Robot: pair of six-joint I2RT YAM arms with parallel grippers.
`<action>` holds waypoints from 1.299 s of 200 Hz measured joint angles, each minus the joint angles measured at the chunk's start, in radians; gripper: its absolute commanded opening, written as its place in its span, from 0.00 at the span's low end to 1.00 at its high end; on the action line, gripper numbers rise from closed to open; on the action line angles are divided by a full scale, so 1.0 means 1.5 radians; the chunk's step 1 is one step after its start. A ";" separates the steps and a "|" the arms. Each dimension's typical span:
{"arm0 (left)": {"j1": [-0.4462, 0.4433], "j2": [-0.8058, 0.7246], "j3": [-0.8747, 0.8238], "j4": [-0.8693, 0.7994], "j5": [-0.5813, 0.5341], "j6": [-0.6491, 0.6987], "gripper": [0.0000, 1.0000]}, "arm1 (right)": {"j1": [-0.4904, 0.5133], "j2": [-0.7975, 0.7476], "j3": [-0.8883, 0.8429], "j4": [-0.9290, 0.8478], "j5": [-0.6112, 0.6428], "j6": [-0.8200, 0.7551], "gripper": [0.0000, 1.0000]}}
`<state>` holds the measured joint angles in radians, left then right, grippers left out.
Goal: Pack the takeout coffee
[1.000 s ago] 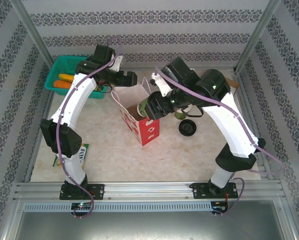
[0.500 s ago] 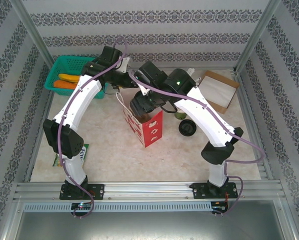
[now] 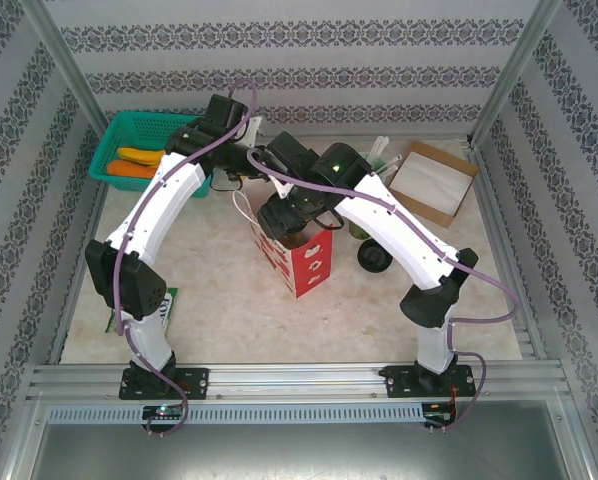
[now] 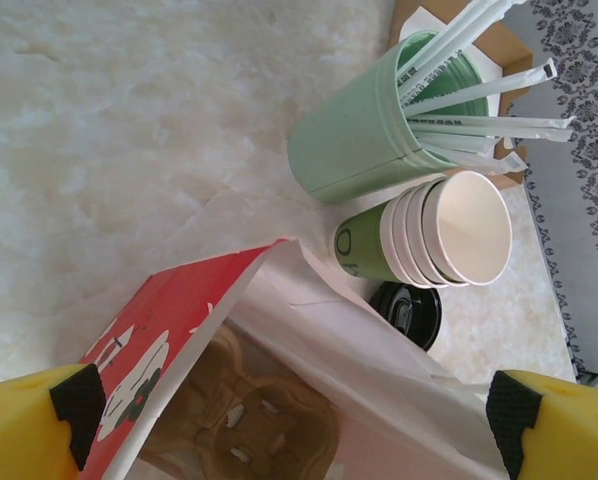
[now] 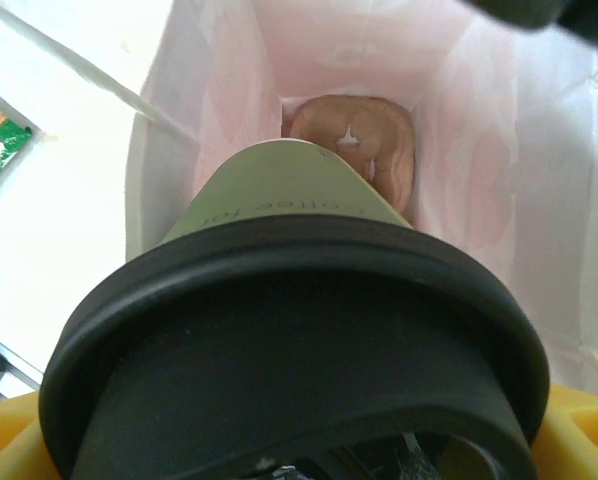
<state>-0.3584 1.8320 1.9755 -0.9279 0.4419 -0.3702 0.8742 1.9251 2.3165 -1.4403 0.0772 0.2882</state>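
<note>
Probably light, crushable paper coffee cup [image 5: 279, 225] with slick lid [image 5: 289, 350]; best gripped gently below the rim. Pinched near the lid between right fingers [image 5: 4, 440], partway inside red bag [image 3: 307, 262], mid-desk. Left fingers [image 4: 14, 440] wide apart, empty.

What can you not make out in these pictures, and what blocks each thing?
Right wrist: print on the takeout coffee, cut off by its lid.
Top view: the coffee itself, under the right arm above the red bag.
Left wrist: loose black lid, partly behind the bag's edge.
</note>
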 measured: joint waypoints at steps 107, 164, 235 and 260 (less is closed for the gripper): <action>0.000 -0.022 -0.047 -0.001 -0.064 0.076 0.77 | -0.021 0.008 -0.018 -0.030 0.004 -0.004 0.63; 0.000 -0.022 -0.047 -0.001 -0.070 0.110 0.53 | -0.023 0.046 0.003 -0.053 0.006 -0.008 0.62; 0.000 -0.021 -0.046 -0.003 -0.082 0.129 0.31 | -0.023 0.087 0.017 -0.098 0.006 -0.027 0.61; 0.000 -0.021 -0.046 -0.004 -0.088 0.142 0.23 | -0.023 0.087 0.017 -0.112 0.004 -0.035 0.61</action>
<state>-0.3580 1.8000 1.9060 -0.9337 0.3099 -0.1570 0.8394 2.0560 2.3413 -1.6085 0.0834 0.2356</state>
